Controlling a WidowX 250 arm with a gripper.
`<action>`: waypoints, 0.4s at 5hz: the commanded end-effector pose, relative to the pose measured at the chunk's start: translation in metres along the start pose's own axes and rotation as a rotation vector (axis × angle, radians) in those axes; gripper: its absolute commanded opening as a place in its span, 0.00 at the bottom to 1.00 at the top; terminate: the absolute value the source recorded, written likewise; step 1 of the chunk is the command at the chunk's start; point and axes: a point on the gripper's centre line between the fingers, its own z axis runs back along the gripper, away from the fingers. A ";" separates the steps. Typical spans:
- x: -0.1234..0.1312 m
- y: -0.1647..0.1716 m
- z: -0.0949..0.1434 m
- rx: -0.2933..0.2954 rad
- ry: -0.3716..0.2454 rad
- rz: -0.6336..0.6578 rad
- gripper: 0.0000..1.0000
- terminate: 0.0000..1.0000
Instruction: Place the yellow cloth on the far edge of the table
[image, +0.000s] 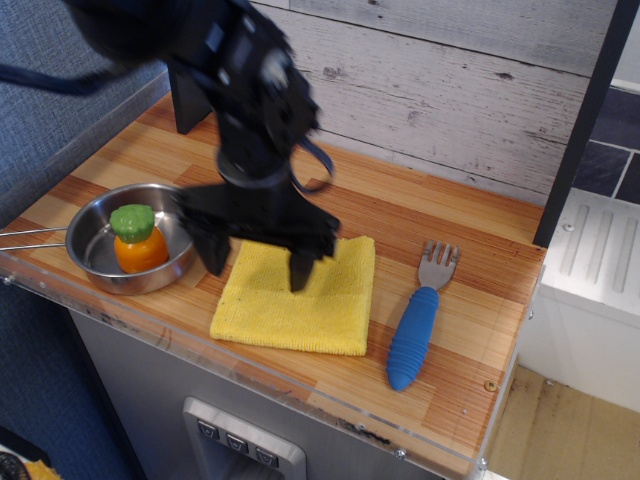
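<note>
observation.image: gripper (257, 268) jaws spread wide, empty, over left half of yellow cloth (325, 305), one finger tip at its left edge, other on its middle. Cloth lies flat, folded, near front rim of bench (420, 215), between steel bowl (95, 255) holding orange toy with green cap (137, 240) and blue-handled fork (414, 335). Step: approach for grasp, cloth not yet lifted. Next: descend, pinch cloth, lift, carry toward plank wall (450, 90) side.

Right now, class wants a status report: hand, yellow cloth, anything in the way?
Hand open, fingers straddling yellow cloth's left side. Cloth flat near front of table, not moved. Far edge bare; steel bowl left, fork right.
</note>
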 end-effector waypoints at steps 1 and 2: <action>-0.004 -0.016 -0.019 -0.058 0.010 -0.024 1.00 0.00; -0.005 -0.018 -0.027 -0.051 0.021 -0.014 1.00 0.00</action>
